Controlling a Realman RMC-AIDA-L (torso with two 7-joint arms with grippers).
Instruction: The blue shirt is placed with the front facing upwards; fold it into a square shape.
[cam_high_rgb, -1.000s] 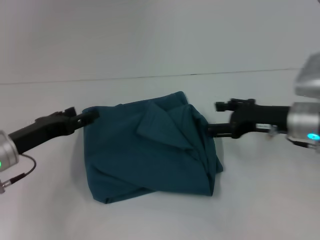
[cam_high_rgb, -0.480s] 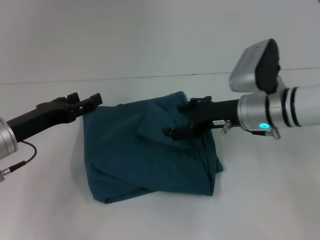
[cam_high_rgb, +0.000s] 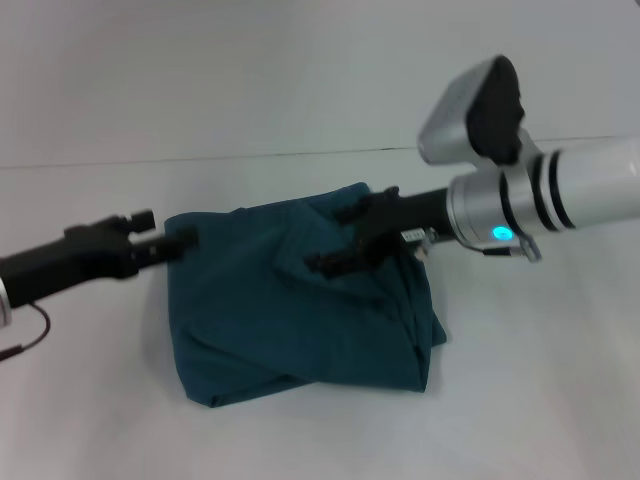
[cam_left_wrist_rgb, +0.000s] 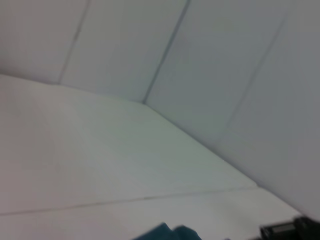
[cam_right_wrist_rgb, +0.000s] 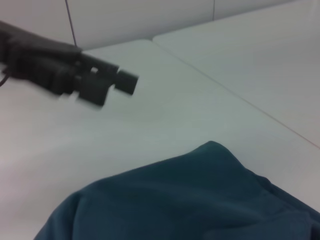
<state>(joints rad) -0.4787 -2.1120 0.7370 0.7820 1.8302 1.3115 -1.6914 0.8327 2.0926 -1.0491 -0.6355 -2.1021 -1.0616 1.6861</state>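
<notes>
Left gripper (cam_high_rgb: 178, 242) is sitting at the upper left corner of the blue shirt (cam_high_rgb: 300, 320), fingers (cam_high_rgb: 186, 238) touching or just beside the cloth edge; they are open. The blue shirt is lying bunched in a rough square on the white bench (cam_high_rgb: 100, 420), centre of the head view, folds ridging its right half. Right gripper (cam_high_rgb: 335, 240) is hovering over the shirt's upper right part, fingers (cam_high_rgb: 330, 262) spread apart and grasping nothing. The right wrist view is showing the left gripper (cam_right_wrist_rgb: 107, 85) beyond the shirt (cam_right_wrist_rgb: 200, 200).
</notes>
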